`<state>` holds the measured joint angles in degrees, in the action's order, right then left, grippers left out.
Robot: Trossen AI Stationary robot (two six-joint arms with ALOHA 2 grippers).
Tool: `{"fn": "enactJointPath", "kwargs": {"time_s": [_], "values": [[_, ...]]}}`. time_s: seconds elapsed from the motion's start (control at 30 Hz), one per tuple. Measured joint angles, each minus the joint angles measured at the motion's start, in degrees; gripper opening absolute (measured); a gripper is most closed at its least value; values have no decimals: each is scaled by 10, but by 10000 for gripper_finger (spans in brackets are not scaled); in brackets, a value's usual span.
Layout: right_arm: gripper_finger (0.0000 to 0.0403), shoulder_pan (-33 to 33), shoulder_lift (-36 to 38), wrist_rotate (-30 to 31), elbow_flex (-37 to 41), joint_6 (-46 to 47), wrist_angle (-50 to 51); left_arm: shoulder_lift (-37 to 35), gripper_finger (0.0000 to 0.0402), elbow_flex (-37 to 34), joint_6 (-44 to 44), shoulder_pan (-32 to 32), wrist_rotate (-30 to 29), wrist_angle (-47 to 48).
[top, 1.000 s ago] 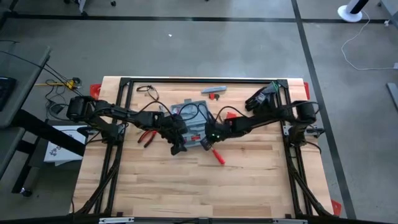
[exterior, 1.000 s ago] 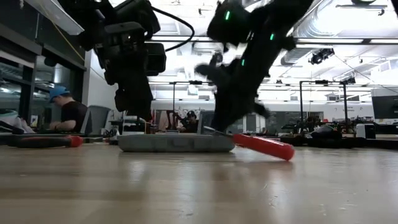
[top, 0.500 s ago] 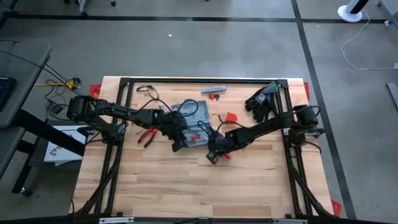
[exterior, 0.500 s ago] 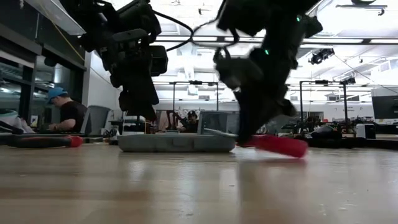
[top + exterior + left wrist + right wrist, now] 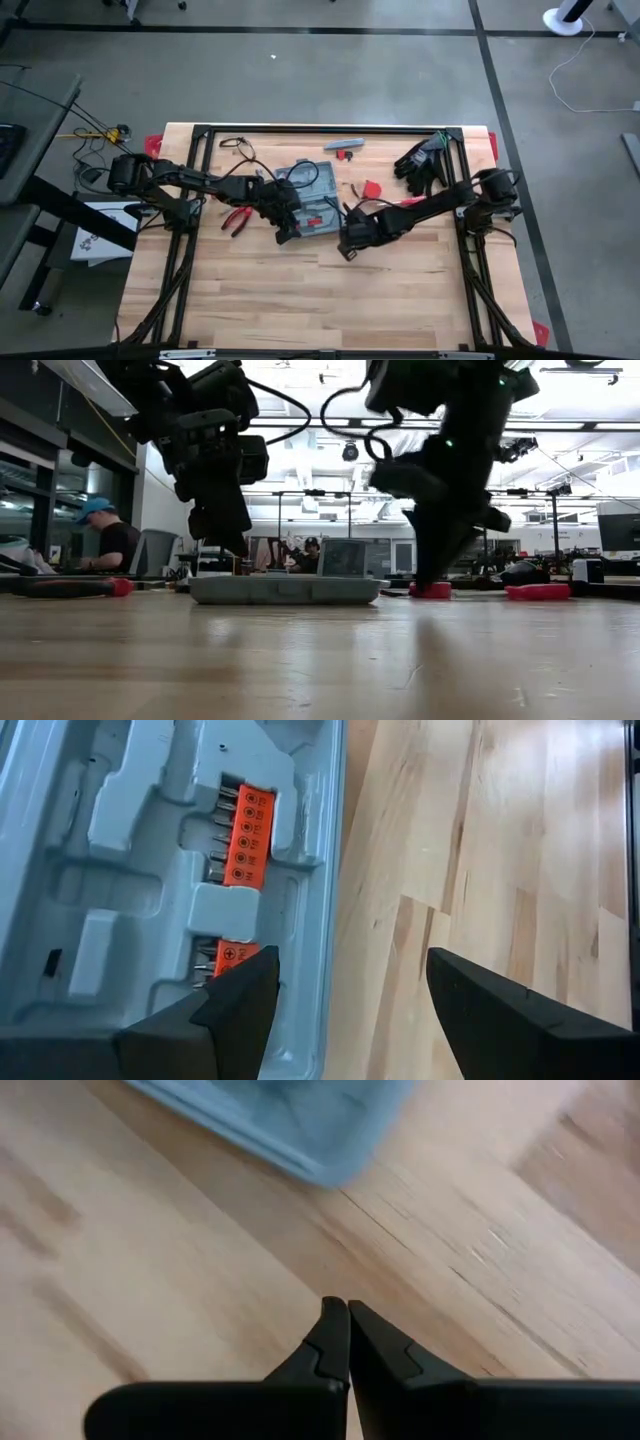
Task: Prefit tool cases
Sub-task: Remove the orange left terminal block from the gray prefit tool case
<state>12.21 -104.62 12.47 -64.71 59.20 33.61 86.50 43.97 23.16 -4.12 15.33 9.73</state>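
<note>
Where two arms meet: one open tool case [image 5: 308, 195], left fingers [image 5: 245, 1010] wide, right fingers [image 5: 330, 1342] pressed together, empty.

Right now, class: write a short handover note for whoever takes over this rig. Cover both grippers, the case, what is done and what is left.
Left gripper: open, hovering over the near edge of the case, holding nothing.
Right gripper: shut, empty, above bare table just off the case's corner.
Case: lying open mid-table, with orange bit strips seated in its recesses.
Loose: red pliers to the left of the case, red-handled tools to its right.
Done: bit strips in. Left: probably fit the loose tools.
</note>
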Motion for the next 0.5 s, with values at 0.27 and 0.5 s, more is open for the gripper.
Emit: {"fn": "enactJointPath", "kwargs": {"time_s": [0.27, 0.5], "values": [[0, -15, 1, -2, 0, -30, -74, 0, 243, 0, -11, 0, -6, -2], [0, -30, 1, -24, 0, -78, -163, 0, 243, 0, -54, 0, -45, -2]]}}
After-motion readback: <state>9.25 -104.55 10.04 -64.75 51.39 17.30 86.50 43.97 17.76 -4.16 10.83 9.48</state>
